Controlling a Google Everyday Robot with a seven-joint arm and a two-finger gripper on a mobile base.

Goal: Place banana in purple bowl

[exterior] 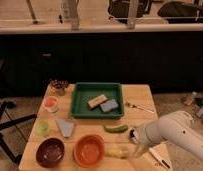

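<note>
Camera view shows a wooden table [140, 95] that fills the lower half of the frame. The white robot arm [177, 132] comes in from the lower right and bends down toward the front edge. A green tray [80, 102] stands in the middle of the table, with two small blocks inside it, so it is away from the working path.

In the lower left are the orange bowl [89, 150] and, left of it, the purple bowl [50, 152], almost touching each other. The purple bowl looks empty, with its mouth facing up, so it can receive something from above.

The banana [117, 151] lies flat on the table just right of the orange bowl, near the bottom centre of the frame. A green vegetable [116, 129] lies just above it.

The gripper [136, 149] is well above the table, to the right of the banana, its jaws spread wide and holding nothing. I judge that it is coming down to take the banana. The orange bowl lies between the banana and the target.
</note>
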